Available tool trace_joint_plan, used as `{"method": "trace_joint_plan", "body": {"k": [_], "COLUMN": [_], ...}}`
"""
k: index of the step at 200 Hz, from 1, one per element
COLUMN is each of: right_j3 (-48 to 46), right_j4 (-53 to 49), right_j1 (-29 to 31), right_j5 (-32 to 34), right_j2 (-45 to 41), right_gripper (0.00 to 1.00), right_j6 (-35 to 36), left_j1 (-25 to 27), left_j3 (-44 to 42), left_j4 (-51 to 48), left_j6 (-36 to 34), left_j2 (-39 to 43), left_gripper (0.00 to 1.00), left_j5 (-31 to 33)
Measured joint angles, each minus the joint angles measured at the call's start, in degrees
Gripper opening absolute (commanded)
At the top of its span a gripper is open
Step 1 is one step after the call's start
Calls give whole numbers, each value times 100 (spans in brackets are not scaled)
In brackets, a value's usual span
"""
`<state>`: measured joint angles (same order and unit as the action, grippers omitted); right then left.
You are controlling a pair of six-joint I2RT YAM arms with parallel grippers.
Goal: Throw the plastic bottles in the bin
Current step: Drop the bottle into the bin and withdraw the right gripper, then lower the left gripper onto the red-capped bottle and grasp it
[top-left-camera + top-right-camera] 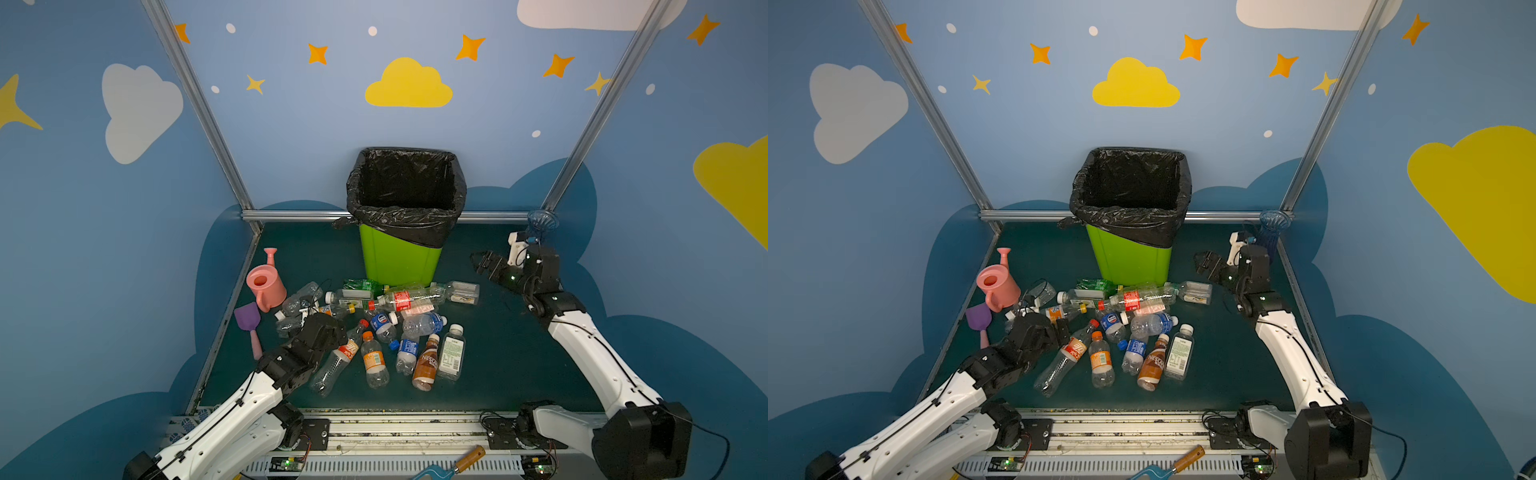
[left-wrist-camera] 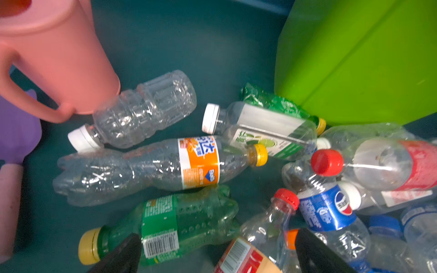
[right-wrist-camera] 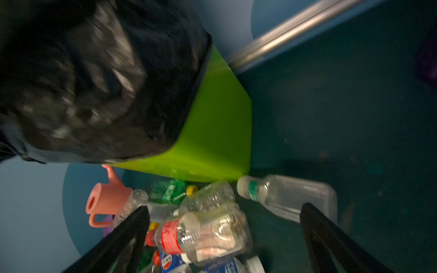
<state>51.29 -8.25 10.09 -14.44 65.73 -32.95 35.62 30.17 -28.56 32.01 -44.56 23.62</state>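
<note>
Nearest the camera, in both top views, a wooden-handled tool (image 1: 459, 462) lies on the front rail. Just beyond it the left gripper (image 1: 326, 328) hangs low over the left edge of the plastic bottles (image 1: 390, 328). They lie on their sides in a loose heap on the dark green floor (image 1: 519, 353), all outside the bin and in front of it.

From above, the gripper's black body hides its fingers. Only the left wrist view shows them: the fingers (image 2: 120, 255) stand spread wide, pinching nothing, over a green bottle (image 2: 189, 224) with a yellow cap. The arm covers that spot in the top views.

Left of the heap stand a pink watering can (image 1: 266, 284) and a purple scoop (image 1: 248, 318). The left wrist view shows a clear bottle touching the can's base.

Farther back, the right gripper (image 1: 482, 262) is in the air to the right of the bin, below its rim and pointing towards it. The blurred right wrist view shows its fingers (image 3: 123, 236) far apart and empty, with bottles on the floor beyond.

The bin (image 1: 399, 262) stands upright at the back centre, with a black liner (image 1: 407, 226) folded over its rim. Only the top views look into its mouth, which is too dark to tell the contents. The wrist views show its outside alone. A blue vase (image 1: 541, 222) sits in the far right corner.
</note>
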Motion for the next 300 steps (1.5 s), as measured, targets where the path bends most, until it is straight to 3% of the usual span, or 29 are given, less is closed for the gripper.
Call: {"method": "trace_joint_plan", "body": {"k": [63,105,160,220,266,300], "right_j3": [-1012,-1080,-1080,-1080,-1080,-1132], "right_j4": [70,26,-20,-63,-61,-57], "right_j1": [-546,-693,-922,-1178,-1259,-1300], "right_j5": [-22,-24,-125,-476,-654,-732], "right_j2": [-568,-389,-240,66,79,79], "right_gripper": [98,98,98,98,98,98], "right_j6": [-267,-352,-409,-413,-415,-415], "left_j1": [820,833,833,831,798,778], "left_j3": [0,494,1038,1132,1132,1132], "left_j4": [-553,-682,-846,-992,-1121,-1134], "left_j6": [474,341,109,-2,22,20], "left_j2": [-839,-1845,-2610,-2813,-2938,-3086], "left_gripper": [94,85,87,85,73,70], "left_j5": [-39,-140,-404,-728,-920,-1005]}}
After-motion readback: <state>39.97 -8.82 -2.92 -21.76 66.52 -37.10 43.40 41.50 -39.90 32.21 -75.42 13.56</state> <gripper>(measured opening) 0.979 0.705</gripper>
